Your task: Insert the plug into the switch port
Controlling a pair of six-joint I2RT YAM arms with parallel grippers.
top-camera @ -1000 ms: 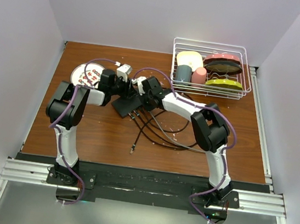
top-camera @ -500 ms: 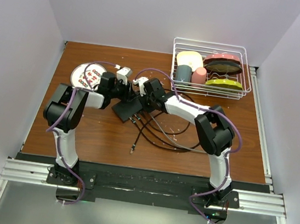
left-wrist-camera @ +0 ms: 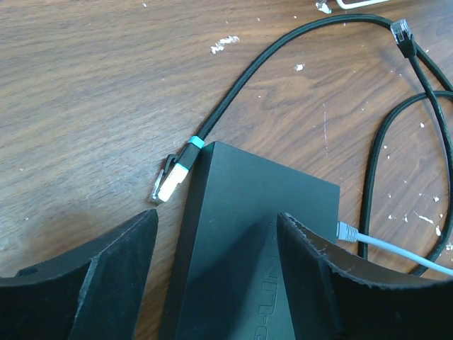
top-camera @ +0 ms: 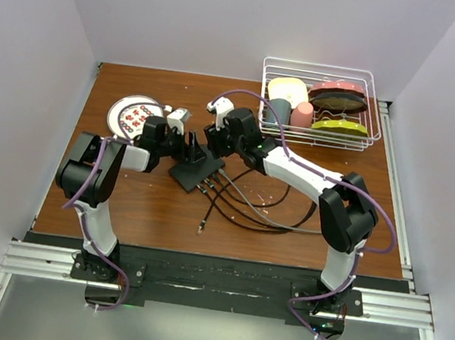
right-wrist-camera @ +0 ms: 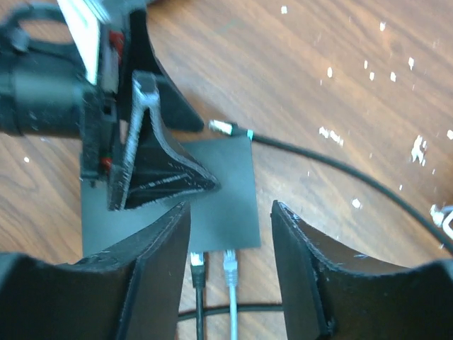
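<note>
My left gripper (left-wrist-camera: 212,223) hangs low over the switch (left-wrist-camera: 248,241). Its jaws are wide, one finger beside the box's edge away from the sockets and the other over its top, and nothing is clamped between them. My right gripper (right-wrist-camera: 230,209) comes at the same box from the other side. Its jaws are also apart and hold nothing, and the left fingers (right-wrist-camera: 152,152) show just ahead of them in the right wrist view.

The switch lies flat on the table (top-camera: 123,198), near its middle. A black cable (right-wrist-camera: 198,268) and a grey cable (right-wrist-camera: 230,265) are seated side by side in the socket edge, which faces my right wrist.

The plug (left-wrist-camera: 172,180) has a clear tip and a teal band on a black lead. It lies on the wood just beside a corner of the switch, on the side away from the sockets and in no port. It may touch that corner, but I cannot tell from here. A second loose plug (left-wrist-camera: 402,30) lies well apart from it.

A plate (top-camera: 132,113) sits behind my left arm. A rack (top-camera: 316,131) of dishes stands at the far right of the table.
</note>
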